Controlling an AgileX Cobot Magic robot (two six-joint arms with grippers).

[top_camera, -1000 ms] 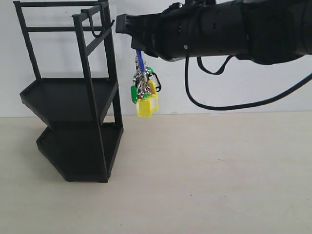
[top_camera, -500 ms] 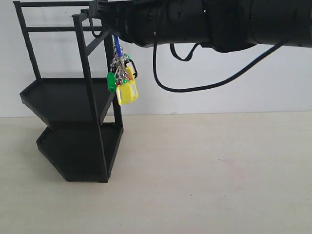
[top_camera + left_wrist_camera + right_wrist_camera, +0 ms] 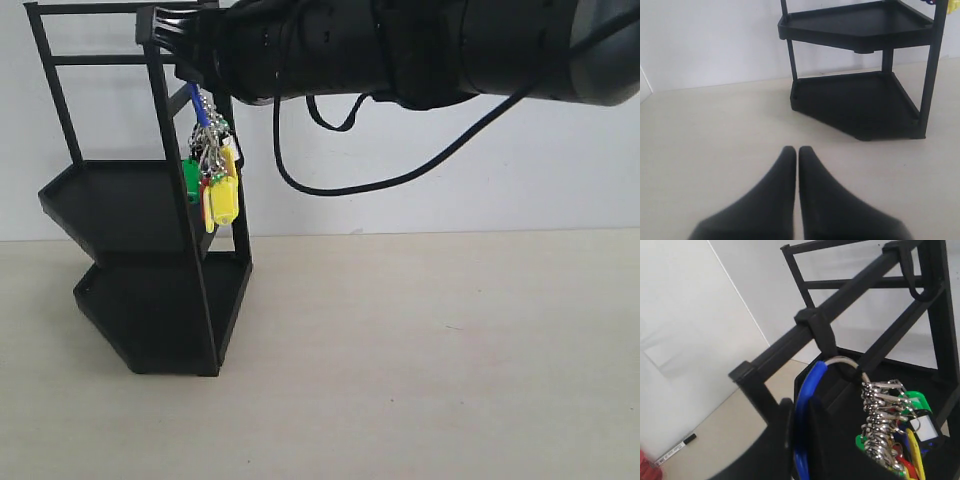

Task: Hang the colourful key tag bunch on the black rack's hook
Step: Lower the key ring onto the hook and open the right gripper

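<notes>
Right hand (image 3: 802, 440) grips key tag bunch (image 3: 215, 178); arm (image 3: 420, 45) hides black rack's (image 3: 130, 340) top.

Open tabletop (image 3: 440, 360) lies right of and nearer than the black rack (image 3: 150, 300), which stands at the left by the wall. Overhead, the right arm (image 3: 430, 45) and its drooping cable (image 3: 340, 192) bar passage, with the colourful key tag bunch (image 3: 212, 170) crowding the rack's right upright.

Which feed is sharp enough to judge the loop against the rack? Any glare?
Right wrist view: key tag bunch and rack sharp, no glare; right gripper a dark close-up blur. Exterior view: even light, sharp, but the black arm blends into the rack's top. Left wrist view: left gripper soft, rack crisp.
</notes>
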